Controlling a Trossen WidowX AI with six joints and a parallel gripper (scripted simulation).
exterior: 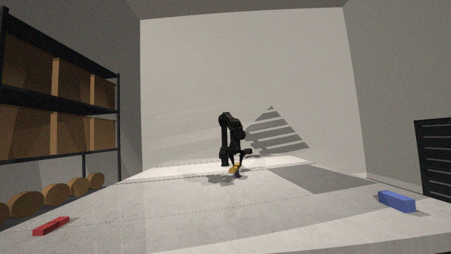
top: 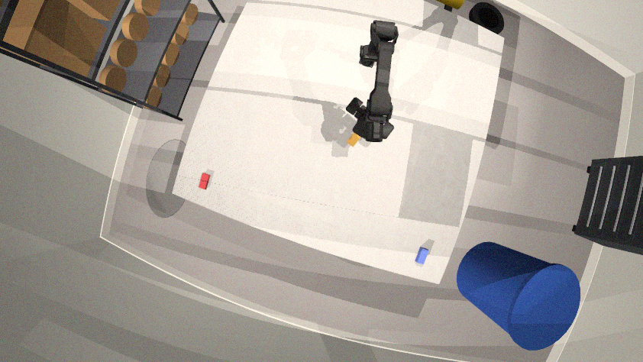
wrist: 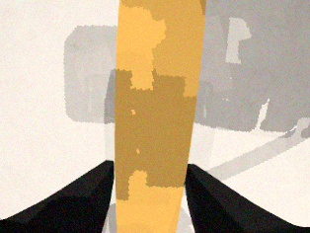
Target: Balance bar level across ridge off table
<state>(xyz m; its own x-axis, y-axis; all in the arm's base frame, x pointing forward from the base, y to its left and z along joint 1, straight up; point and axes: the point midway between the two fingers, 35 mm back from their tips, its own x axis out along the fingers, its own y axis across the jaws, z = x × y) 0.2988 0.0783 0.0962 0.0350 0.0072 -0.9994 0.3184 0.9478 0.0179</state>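
Observation:
The orange bar (top: 353,139) (exterior: 234,169) (wrist: 153,123) lies across the small dark ridge (exterior: 237,173), above the table. It looks roughly level, but a slight tilt cannot be ruled out. The bar hides most of the ridge in the wrist view. My gripper (exterior: 237,164) (wrist: 150,169) is slightly open, with one finger on each side of the bar. The tips stand very close to its sides, with narrow gaps beside the fingers lower in the wrist view. In the top view the arm hides the fingertips and part of the bar.
A red block (top: 204,180) (exterior: 51,226) lies near the table's left front corner. A blue block (top: 421,255) (exterior: 396,201) lies near the right front corner. A large blue barrel (top: 517,294), a shelf rack (exterior: 59,109) and a black cabinet (top: 614,202) (exterior: 435,157) stand beyond the table.

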